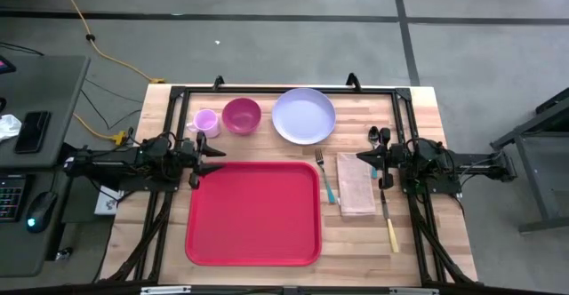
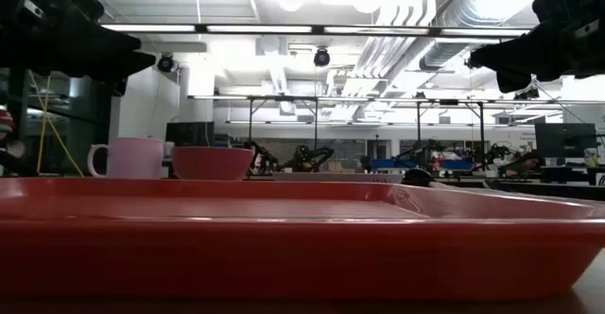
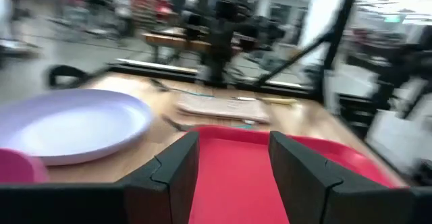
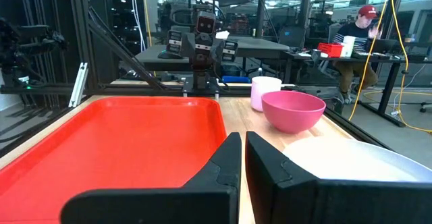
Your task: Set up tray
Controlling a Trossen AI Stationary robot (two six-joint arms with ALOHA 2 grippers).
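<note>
No brand, label or writing can be read on anything on this bench. The wooden table (image 1: 427,242) carries the biggest item, the red tray (image 1: 253,213), lying flat and bare in the middle toward six o'clock, its low rim filling the near edge of the level view. Both dark arms reach in low and level from the sides, held above the surface. The left gripper (image 1: 210,160) comes from nine o'clock and hangs over the tray's upper left corner, its two fingers (image 3: 177,169) spread well apart with nothing between them, pointing across toward three o'clock. The right gripper (image 1: 366,159) comes from three o'clock and hangs over the top edge of the tan napkin (image 1: 356,187), its fingers (image 4: 223,163) pressed together on nothing, pointing back toward nine. At twelve o'clock from the tray sits the lavender plate (image 1: 303,115), then the magenta bowl (image 1: 241,115) at eleven, and the pink mug (image 1: 205,122) just beside the bowl, farther left. The napkin lies just beside the tray's right side, with a blue-handled fork (image 1: 324,179) between them. A yellow-handled knife (image 1: 390,226) lies at four o'clock, and a dark spoon (image 1: 374,137) shows near the right gripper.
</note>
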